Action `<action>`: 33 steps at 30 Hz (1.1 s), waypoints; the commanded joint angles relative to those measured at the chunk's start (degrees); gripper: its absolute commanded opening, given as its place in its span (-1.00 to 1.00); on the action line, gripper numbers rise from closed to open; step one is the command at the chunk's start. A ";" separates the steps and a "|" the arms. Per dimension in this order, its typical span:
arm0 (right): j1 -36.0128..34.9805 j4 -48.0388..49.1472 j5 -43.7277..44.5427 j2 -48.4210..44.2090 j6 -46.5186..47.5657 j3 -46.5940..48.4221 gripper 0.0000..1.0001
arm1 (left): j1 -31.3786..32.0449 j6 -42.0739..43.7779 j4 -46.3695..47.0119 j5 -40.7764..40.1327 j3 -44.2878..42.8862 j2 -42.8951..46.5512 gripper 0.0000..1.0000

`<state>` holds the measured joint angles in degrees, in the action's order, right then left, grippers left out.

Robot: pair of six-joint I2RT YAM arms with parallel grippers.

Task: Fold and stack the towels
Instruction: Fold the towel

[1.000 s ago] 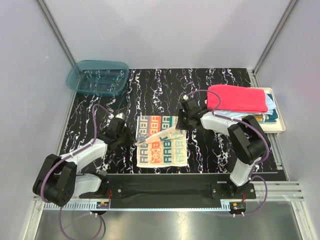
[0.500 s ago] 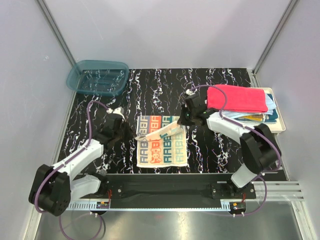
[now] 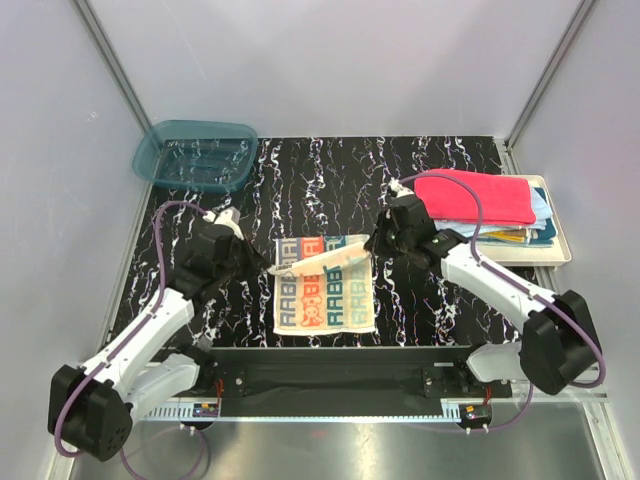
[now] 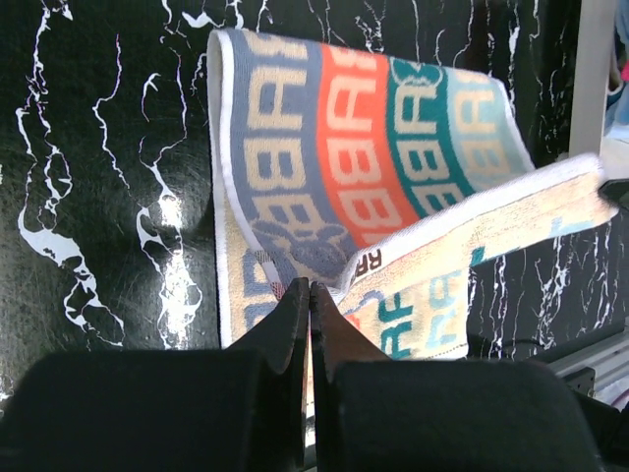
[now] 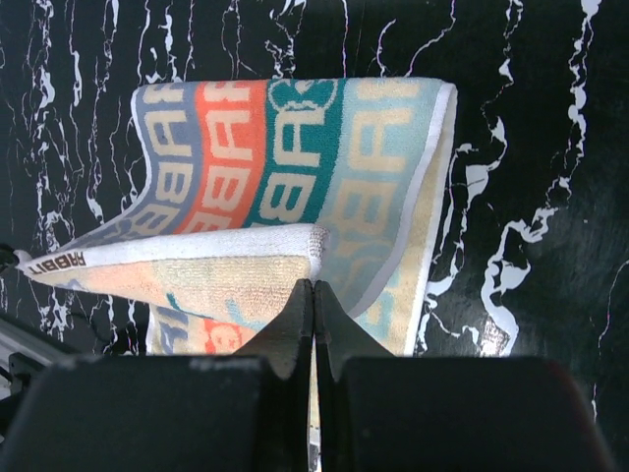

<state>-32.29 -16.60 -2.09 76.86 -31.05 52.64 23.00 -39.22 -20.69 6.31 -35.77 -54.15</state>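
The red/teal lettered towel (image 3: pixel 325 298) lies on the black marbled table in front of both arms. One of its edges is lifted and stretched between the two grippers, pale underside showing. My left gripper (image 3: pixel 268 268) is shut on the left corner of that edge (image 4: pixel 310 285). My right gripper (image 3: pixel 372 248) is shut on the right corner (image 5: pixel 314 283). The rest of the towel (image 4: pixel 354 147) (image 5: pixel 295 157) stays flat beneath. A red-pink towel (image 3: pixel 475 197) tops a stack of folded towels at the right.
The stack rests on a cream tray (image 3: pixel 556 256) at the table's right edge. A translucent teal bin (image 3: pixel 195 153) stands at the far left corner. Grey walls close in the left, back and right sides.
Both grippers have closed on the towel's edge. The edge has risen a little and pulled straighter, as both grippers moved up.
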 commanded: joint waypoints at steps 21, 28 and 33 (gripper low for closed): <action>-4.53 0.34 0.59 -9.27 -5.69 -10.98 -1.00 | 1.52 -1.03 0.47 3.01 4.56 2.82 -1.00; -5.67 4.20 -0.46 -9.36 -7.71 -16.59 -0.95 | 2.13 -2.08 1.97 4.15 7.90 1.86 -1.00; -5.76 5.79 -1.16 -10.15 -8.24 -19.94 -0.93 | 2.66 -3.05 3.37 5.47 11.50 1.77 -0.96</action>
<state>-37.52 -14.00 -2.72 68.77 -38.06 34.11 25.19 -41.21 -20.10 9.54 -25.98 -52.60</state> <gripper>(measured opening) 0.030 0.018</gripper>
